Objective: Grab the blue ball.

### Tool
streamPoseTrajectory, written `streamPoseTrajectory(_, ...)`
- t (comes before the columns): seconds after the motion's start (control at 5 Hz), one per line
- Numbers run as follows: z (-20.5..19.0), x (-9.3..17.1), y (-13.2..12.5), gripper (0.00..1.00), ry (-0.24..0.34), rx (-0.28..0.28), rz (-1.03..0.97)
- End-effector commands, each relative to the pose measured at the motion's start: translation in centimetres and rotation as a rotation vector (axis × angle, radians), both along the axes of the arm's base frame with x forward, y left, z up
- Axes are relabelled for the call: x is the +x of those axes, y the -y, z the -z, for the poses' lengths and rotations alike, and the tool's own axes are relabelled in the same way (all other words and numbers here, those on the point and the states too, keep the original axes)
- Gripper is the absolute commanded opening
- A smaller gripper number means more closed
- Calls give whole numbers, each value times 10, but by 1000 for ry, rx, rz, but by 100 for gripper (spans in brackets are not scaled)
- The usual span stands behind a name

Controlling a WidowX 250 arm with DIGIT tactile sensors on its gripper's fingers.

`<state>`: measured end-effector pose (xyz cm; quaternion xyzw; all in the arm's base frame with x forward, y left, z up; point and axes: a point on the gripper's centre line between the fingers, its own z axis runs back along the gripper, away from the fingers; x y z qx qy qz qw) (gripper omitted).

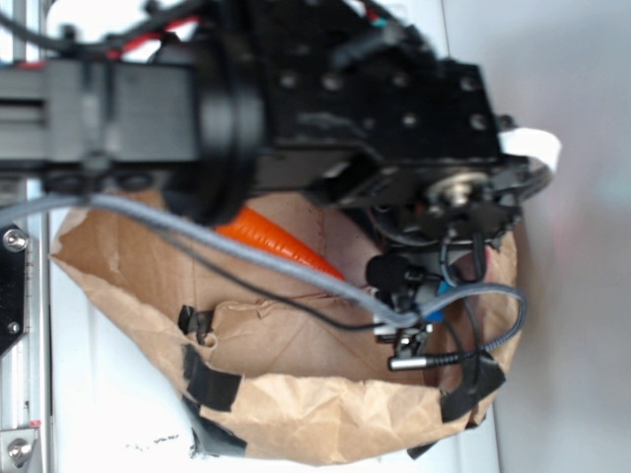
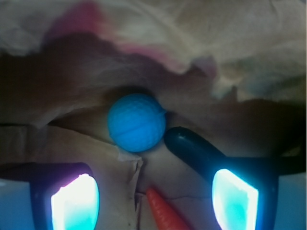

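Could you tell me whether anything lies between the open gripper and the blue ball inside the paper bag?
Nothing visible blocks it. In the wrist view the blue ball sits just ahead of the open gripper. The dark green toy touches its right side, and the orange carrot tip lies between the fingers, short of the ball.

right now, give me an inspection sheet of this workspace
surface: crumpled brown paper bag, patched with black tape.
job's things: blue ball lies in the bag, not gripped.
clutter: orange carrot toy; dark green toy close beside the ball on its right.
grippers: gripper open, ball ahead of the fingertips, between their lines.
cables: grey cable and thin black wires cross over the bag.
surroundings: white tabletop, metal rail at left.
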<state>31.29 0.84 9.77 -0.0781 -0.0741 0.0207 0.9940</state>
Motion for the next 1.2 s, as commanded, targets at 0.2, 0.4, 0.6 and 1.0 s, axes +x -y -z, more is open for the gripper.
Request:
streamPoseTrajectory(0.2, -9, 17, 9, 100, 182, 21, 9)
streamPoseTrajectory(0.4, 4, 21, 16, 100, 177, 38, 31)
streamPoseTrajectory(0.6, 15, 24, 25, 100, 155, 54, 48)
streamPoseTrajectory(1.0, 34, 26, 45, 100, 127, 30, 118)
